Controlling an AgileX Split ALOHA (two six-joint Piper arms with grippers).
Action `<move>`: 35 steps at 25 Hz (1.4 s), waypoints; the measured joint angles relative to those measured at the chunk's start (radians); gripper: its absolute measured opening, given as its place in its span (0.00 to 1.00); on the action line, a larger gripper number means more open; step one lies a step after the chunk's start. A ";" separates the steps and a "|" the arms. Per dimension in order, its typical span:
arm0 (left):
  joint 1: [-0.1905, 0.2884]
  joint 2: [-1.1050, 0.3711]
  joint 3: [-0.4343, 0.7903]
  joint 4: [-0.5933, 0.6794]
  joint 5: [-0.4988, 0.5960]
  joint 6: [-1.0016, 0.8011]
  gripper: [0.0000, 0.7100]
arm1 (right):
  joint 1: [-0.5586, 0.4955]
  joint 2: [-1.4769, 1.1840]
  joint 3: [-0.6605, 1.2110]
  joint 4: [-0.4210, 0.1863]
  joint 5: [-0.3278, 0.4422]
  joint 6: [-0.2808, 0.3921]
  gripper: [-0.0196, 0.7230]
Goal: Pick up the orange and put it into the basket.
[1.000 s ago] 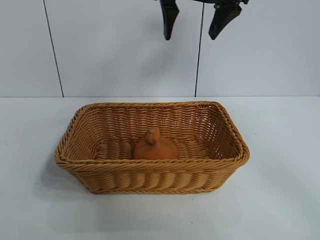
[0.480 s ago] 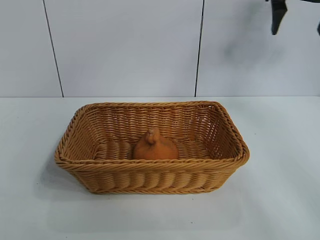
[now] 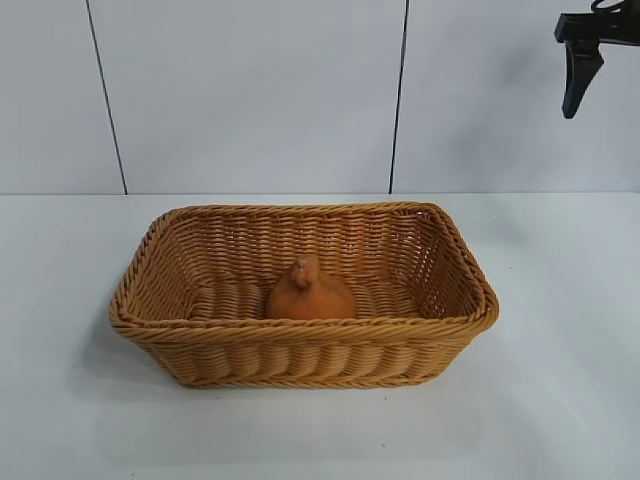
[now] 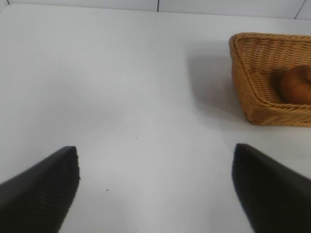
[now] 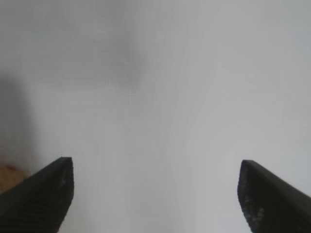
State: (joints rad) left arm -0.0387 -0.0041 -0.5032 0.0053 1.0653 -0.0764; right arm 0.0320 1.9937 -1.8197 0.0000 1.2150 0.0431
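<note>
Exterior view: my orange (image 3: 311, 294) sits in the basket (image 3: 300, 350); right gripper (image 5: 155, 194) and left gripper (image 4: 155, 184) both spread wide, empty.

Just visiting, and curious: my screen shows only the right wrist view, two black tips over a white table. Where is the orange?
Observer: The orange sits inside the basket, on its floor.
Operator: Is a claw holding it?
Observer: No. The right claw hangs open and empty, high up, off to the basket's right.
Operator: And the other arm?
Observer: The left claw is parked open over the table, away from the basket.
</note>
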 joint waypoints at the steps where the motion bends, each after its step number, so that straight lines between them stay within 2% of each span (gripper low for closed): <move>1: 0.000 0.000 0.000 0.000 0.000 0.000 0.86 | 0.019 -0.019 0.036 0.000 0.001 -0.001 0.88; 5: 0.000 0.000 0.000 0.000 0.000 0.000 0.86 | 0.078 -0.108 0.174 0.011 0.004 -0.004 0.88; 12: 0.000 0.000 0.000 0.000 0.000 0.000 0.86 | 0.094 -0.320 0.473 0.011 0.004 -0.005 0.88; 23: 0.000 0.000 0.000 0.000 0.000 0.000 0.86 | 0.094 -0.895 1.006 0.013 0.001 -0.007 0.88; 27: 0.000 0.000 0.000 0.000 0.000 0.000 0.86 | 0.094 -1.126 1.164 0.013 -0.045 -0.007 0.88; 31: 0.000 0.000 0.000 0.000 0.000 0.000 0.86 | 0.094 -1.355 1.296 0.014 -0.132 -0.007 0.88; 35: 0.000 0.000 0.000 0.000 0.000 0.000 0.86 | 0.094 -1.559 1.325 0.017 -0.181 -0.007 0.88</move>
State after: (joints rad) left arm -0.0387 -0.0041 -0.5032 0.0053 1.0653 -0.0764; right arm 0.1258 0.4347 -0.4951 0.0171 1.0337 0.0363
